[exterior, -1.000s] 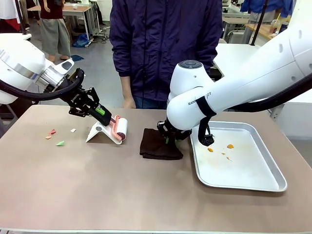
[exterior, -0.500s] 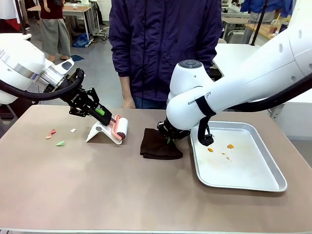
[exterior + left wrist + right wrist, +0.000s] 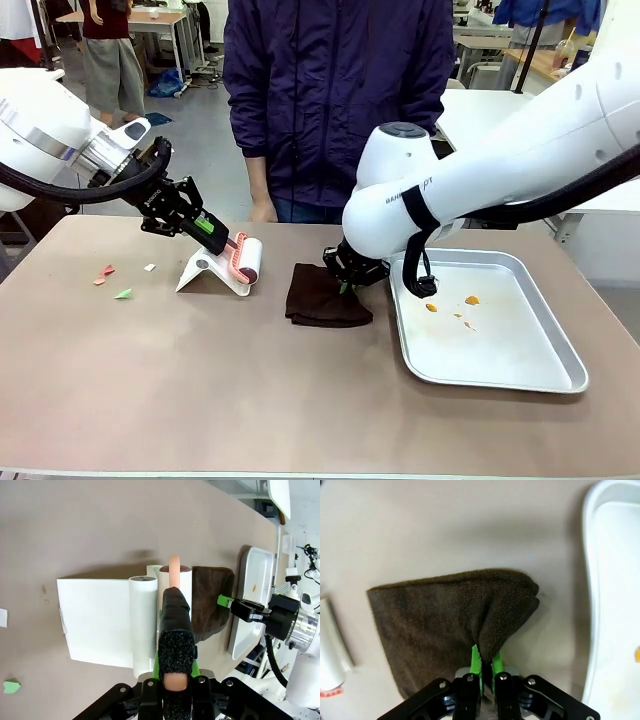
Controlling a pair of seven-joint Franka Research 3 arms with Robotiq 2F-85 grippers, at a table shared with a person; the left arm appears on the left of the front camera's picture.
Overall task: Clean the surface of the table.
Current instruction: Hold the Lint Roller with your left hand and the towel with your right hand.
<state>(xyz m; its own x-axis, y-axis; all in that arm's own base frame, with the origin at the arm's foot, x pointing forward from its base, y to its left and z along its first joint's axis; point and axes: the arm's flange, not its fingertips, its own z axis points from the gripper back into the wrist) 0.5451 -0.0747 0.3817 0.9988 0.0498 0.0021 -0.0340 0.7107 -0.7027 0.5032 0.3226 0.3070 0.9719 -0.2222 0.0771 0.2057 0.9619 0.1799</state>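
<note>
The brown table (image 3: 250, 390) carries small paper scraps (image 3: 123, 294) at its left. My left gripper (image 3: 215, 232) is shut on the pink handle (image 3: 174, 567) of a lint roller (image 3: 245, 260), which rests on a white stand (image 3: 205, 270). The roller's white drum (image 3: 143, 615) lies against the stand (image 3: 95, 620). A dark brown cloth (image 3: 320, 298) lies mid-table. My right gripper (image 3: 345, 285) is shut on its right edge. In the right wrist view a fold of the cloth (image 3: 440, 615) bunches up between my right gripper (image 3: 484, 667) and its green pads (image 3: 475, 661).
A silver tray (image 3: 540, 370) with a few orange crumbs (image 3: 472, 300) sits right of the cloth, close to my right gripper. A person in a dark jacket (image 3: 340, 100) stands at the far edge. The table's near half is open room.
My right gripper has pinched the cloth's edge and its wrist has swung slightly right, bunching the cloth. The left gripper and roller have barely moved.
</note>
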